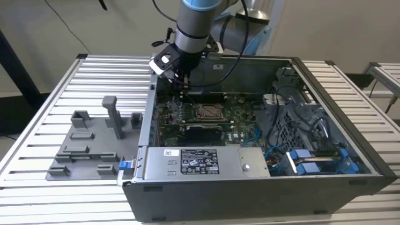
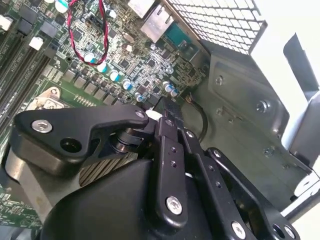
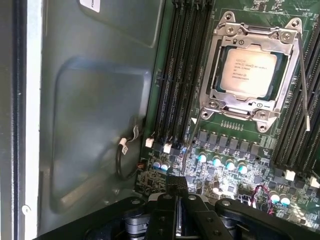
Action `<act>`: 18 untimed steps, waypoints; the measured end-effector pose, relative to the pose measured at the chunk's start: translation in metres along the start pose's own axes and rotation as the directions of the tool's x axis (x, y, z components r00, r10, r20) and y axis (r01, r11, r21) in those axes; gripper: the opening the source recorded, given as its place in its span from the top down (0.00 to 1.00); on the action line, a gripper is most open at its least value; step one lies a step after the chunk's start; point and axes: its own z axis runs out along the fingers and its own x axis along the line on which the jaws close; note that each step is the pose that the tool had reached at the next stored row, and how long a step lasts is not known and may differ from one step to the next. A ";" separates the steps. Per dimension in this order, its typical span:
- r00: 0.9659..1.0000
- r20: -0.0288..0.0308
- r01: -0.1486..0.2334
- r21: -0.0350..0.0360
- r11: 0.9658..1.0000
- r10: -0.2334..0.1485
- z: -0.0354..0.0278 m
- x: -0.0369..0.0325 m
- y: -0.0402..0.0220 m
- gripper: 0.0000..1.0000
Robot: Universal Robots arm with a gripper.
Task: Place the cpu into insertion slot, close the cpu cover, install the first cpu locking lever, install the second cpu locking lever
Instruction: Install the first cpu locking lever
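One gripper (image 3: 176,184) closed, empty, cpu (image 3: 248,67) beneath cpu cover (image 3: 216,65), memory slots (image 3: 175,75) alongside

arm (image 1: 190,23): upright, wrist pointing down | hand (image 3: 176,186): fingers pressed together

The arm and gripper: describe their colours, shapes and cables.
The arm is a grey metal tube with a light blue joint ring. Black cables loop beside it, and a black-and-white mount sits at the wrist. The gripper is black, built of flat jointed links with rounded ends, fastened by silver screws.
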 end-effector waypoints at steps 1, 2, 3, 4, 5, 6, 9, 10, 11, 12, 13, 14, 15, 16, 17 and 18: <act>1.000 -0.001 0.000 0.000 1.000 0.000 -0.0002 -0.0006 0.0000 0.89; 1.000 -0.002 0.000 0.000 1.000 0.000 -0.0003 -0.0013 0.0001 0.89; 1.000 -0.004 0.001 -0.001 1.000 -0.001 -0.0006 -0.0021 0.0001 0.89; 1.000 -0.006 0.001 -0.001 1.000 -0.001 -0.0008 -0.0030 0.0003 0.89; 1.000 -0.009 0.002 -0.002 1.000 -0.002 -0.0012 -0.0041 0.0006 0.89; 1.000 -0.014 0.002 -0.002 1.000 -0.002 -0.0016 -0.0053 0.0009 0.89; 1.000 -0.023 0.004 -0.004 1.000 -0.004 -0.0020 -0.0068 0.0012 0.89; 1.000 -0.023 0.004 -0.004 1.000 -0.004 -0.0020 -0.0068 0.0012 0.89; 1.000 -0.023 0.004 -0.004 1.000 -0.004 -0.0020 -0.0068 0.0012 0.89; 1.000 -0.023 0.004 -0.004 1.000 -0.004 -0.0020 -0.0068 0.0012 0.89; 1.000 -0.024 0.004 -0.004 1.000 -0.004 -0.0020 -0.0069 0.0012 0.89; 1.000 -0.023 0.004 -0.004 1.000 -0.004 -0.0020 -0.0069 0.0012 0.89; 1.000 -0.024 0.004 -0.004 1.000 -0.004 -0.0020 -0.0069 0.0012 0.89; 1.000 -0.023 0.004 -0.004 1.000 -0.004 -0.0020 -0.0069 0.0012 0.89; 1.000 -0.024 0.004 -0.004 1.000 -0.004 -0.0021 -0.0069 0.0012 0.89; 1.000 -0.024 0.004 -0.004 1.000 -0.004 -0.0021 -0.0069 0.0012 0.89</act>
